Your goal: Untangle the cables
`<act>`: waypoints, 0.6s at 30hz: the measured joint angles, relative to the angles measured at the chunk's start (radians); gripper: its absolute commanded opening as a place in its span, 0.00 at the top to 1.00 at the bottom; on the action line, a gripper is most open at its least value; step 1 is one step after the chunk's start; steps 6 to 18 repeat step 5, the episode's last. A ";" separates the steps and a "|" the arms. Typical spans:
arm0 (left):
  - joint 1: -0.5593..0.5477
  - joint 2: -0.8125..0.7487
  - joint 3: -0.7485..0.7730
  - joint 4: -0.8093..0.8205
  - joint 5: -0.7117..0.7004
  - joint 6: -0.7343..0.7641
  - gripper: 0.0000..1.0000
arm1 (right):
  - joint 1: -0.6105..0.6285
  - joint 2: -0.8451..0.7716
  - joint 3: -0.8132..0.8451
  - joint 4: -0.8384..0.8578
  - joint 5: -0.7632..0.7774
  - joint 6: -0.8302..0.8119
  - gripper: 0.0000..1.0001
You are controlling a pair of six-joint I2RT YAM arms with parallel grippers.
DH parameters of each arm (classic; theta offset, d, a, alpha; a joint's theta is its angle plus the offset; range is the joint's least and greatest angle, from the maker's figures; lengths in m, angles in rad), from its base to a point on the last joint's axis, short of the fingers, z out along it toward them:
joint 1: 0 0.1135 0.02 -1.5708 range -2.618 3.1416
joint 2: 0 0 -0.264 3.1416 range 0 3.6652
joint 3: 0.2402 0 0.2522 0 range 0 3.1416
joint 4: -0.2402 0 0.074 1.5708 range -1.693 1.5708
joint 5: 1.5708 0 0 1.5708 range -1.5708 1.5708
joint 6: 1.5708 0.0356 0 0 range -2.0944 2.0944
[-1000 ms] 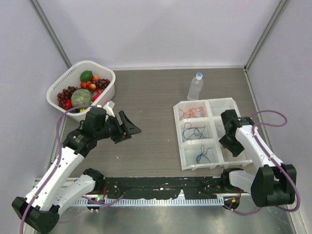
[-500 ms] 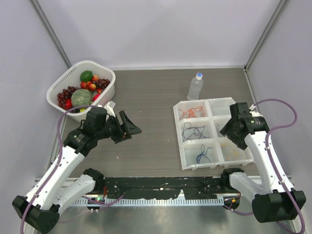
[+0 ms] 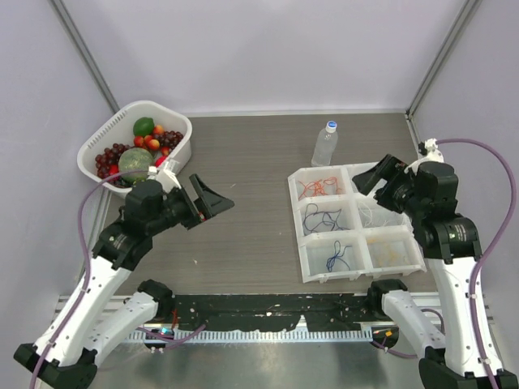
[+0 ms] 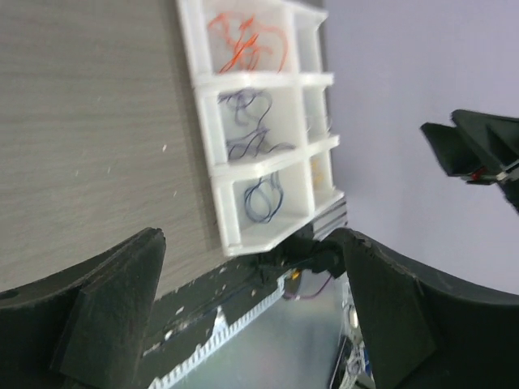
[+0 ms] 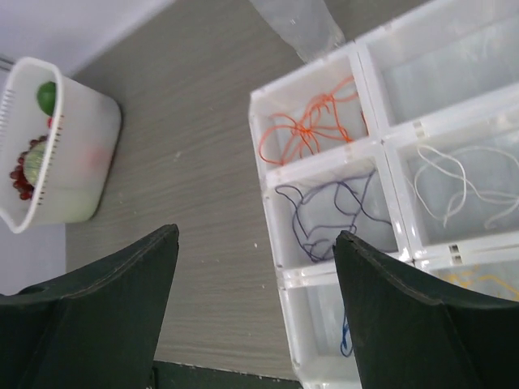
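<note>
A white compartment tray [image 3: 294,203] holds separate thin cables: an orange cable [image 3: 318,188], a dark blue cable [image 3: 326,217], a blue cable [image 3: 339,258] and a white cable [image 5: 458,178]. My right gripper [image 3: 377,177] is open and empty, raised over the tray's far right part; in its wrist view [image 5: 258,237] the orange cable [image 5: 312,121] and the dark blue cable [image 5: 332,215] lie below. My left gripper [image 3: 209,198] is open and empty, above the table left of the tray. Its wrist view [image 4: 247,243] shows the tray [image 4: 203,121] far off.
A white basket [image 3: 182,134] of fruit stands at the back left, close behind the left arm. A clear water bottle [image 3: 325,144] stands just behind the tray. Purple hoses loop off both arms. The black rail runs along the near edge.
My right arm has lifted and swung from low over the tray's right side to high over its far right corner. My left arm has shifted slightly back and left. Both grippers stay open.
</note>
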 measured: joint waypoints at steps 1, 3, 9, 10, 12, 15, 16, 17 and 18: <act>0.000 -0.016 0.009 0.013 -0.020 0.001 0.00 | 0.000 -0.009 0.012 0.019 -0.003 -0.003 0.17; 0.000 -0.052 0.038 0.043 -0.072 0.003 0.00 | 0.000 -0.027 0.024 0.060 -0.006 -0.010 0.17; 0.000 -0.092 0.073 0.081 -0.136 0.014 0.00 | 0.000 -0.067 0.026 0.100 0.000 -0.016 0.17; 0.000 -0.092 0.073 0.081 -0.136 0.014 0.00 | 0.000 -0.067 0.026 0.100 0.000 -0.016 0.17; 0.000 -0.092 0.073 0.081 -0.136 0.014 0.00 | 0.000 -0.067 0.026 0.100 0.000 -0.016 0.17; 0.000 -0.092 0.073 0.081 -0.136 0.014 0.00 | 0.000 -0.067 0.026 0.100 0.000 -0.016 0.17; 0.000 -0.092 0.073 0.081 -0.136 0.014 0.00 | 0.000 -0.067 0.026 0.100 0.000 -0.016 0.17; 0.000 -0.092 0.073 0.081 -0.136 0.014 0.00 | 0.000 -0.067 0.026 0.100 0.000 -0.016 0.17; 0.000 -0.092 0.073 0.081 -0.136 0.014 0.00 | 0.000 -0.067 0.026 0.100 0.000 -0.016 0.17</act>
